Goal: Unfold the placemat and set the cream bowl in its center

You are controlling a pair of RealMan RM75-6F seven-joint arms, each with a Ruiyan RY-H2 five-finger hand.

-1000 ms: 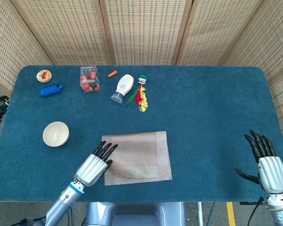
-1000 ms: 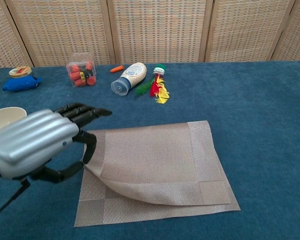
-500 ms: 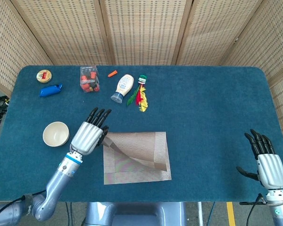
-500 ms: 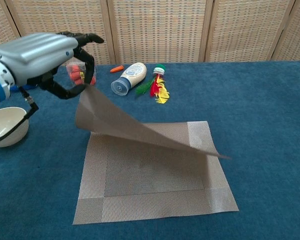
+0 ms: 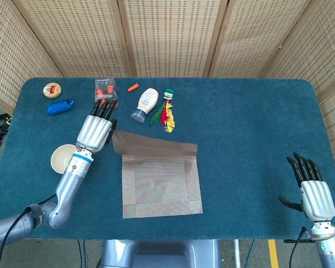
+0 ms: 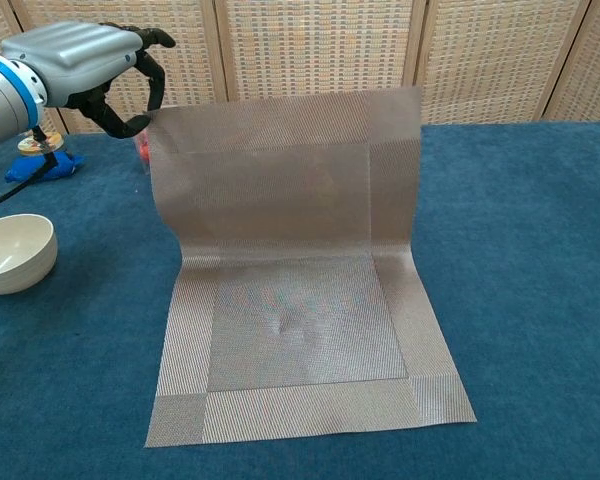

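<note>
— 1 hand is working: the left hand (image 6: pixel 85 55) pinches the placemat (image 6: pixel 290 330) by its far-left corner, that half standing upright.
— And the right hand (image 5: pixel 314 196)?
— Idle, fingers apart, empty.
— Progress?
— Half unfolded. The cream bowl (image 6: pixel 13 252) waits on the table, left of the tan woven placemat.

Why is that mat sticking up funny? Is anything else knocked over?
The left hand holds the placemat by its far corner, half raised. The squeeze bottle lies on its side near the back edge.
</note>
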